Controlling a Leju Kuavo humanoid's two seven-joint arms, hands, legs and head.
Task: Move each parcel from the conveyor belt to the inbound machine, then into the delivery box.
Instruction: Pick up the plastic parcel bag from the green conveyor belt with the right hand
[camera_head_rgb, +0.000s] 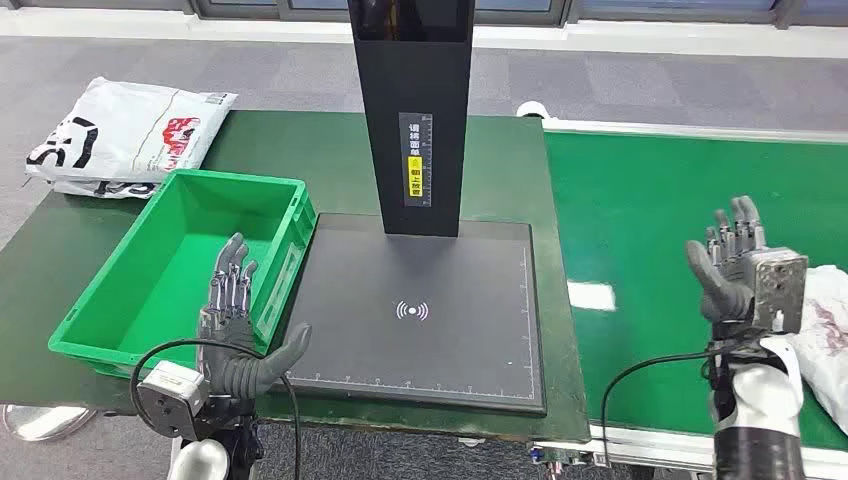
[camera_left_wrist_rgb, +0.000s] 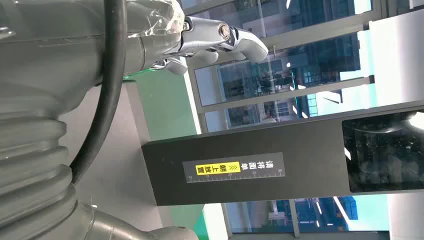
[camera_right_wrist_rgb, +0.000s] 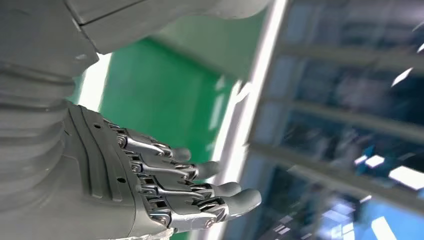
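Note:
A white parcel (camera_head_rgb: 825, 335) with reddish print lies on the green conveyor belt (camera_head_rgb: 650, 210) at the right edge, partly cut off. My right hand (camera_head_rgb: 728, 265) hovers over the belt just left of that parcel, fingers spread and holding nothing; the right wrist view shows those empty fingers (camera_right_wrist_rgb: 200, 192). The black inbound machine has a flat scan plate (camera_head_rgb: 420, 310) and an upright post (camera_head_rgb: 415, 110). My left hand (camera_head_rgb: 235, 320) is raised between the plate and the green delivery box (camera_head_rgb: 185, 270), empty, with fingers apart. The post (camera_left_wrist_rgb: 245, 167) also fills the left wrist view.
A white printed bag (camera_head_rgb: 125, 135) lies on the dark green table beyond the delivery box. A small white patch (camera_head_rgb: 592, 295) marks the belt near the plate. Grey carpet runs behind the table and belt.

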